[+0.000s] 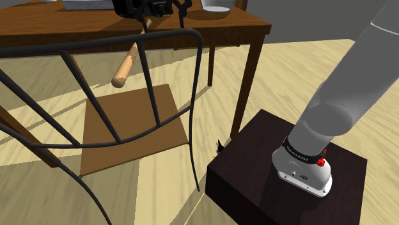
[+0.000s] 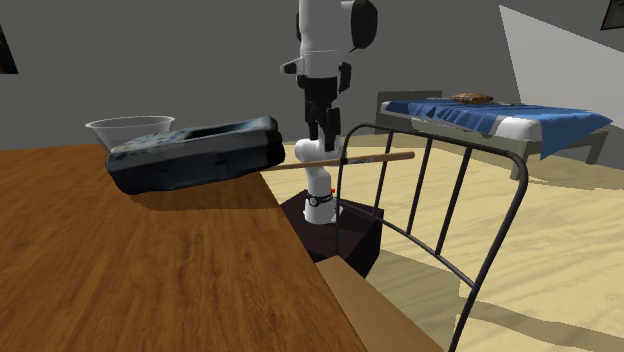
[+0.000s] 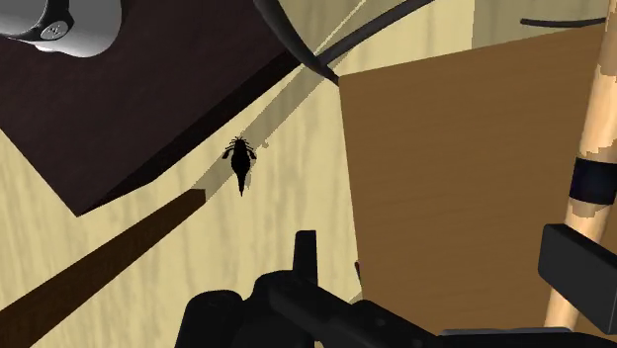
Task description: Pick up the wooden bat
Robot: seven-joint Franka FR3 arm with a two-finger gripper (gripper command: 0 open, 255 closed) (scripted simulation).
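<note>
Where the brown wooden surface [image 1: 77,29] ends at its near edge in the shoulder view, the light wooden bat [image 1: 128,62] juts out past that edge. It slants down over the seat of a chair [image 1: 131,121] with a black metal back, thick end lowest and thin end running up under the black hand [image 1: 148,11]. The hand hangs above the surface's edge; whether it is clamped on the bat cannot be told. In the second exterior view the bat [image 2: 375,158] reads as a thin, nearly level rod off the surface's far corner. It crosses behind the chair's bars, just below the hand [image 2: 321,128]. In the wrist view the bat [image 3: 596,109], ringed by a black band [image 3: 593,181], lies over one side edge of the seat. A dark blue-grey handset [image 2: 195,155] and a clear bowl [image 2: 128,127] rest near the surface's far edge. The dark stand [image 1: 256,166] sits on the pale floor beside the chair.
</note>
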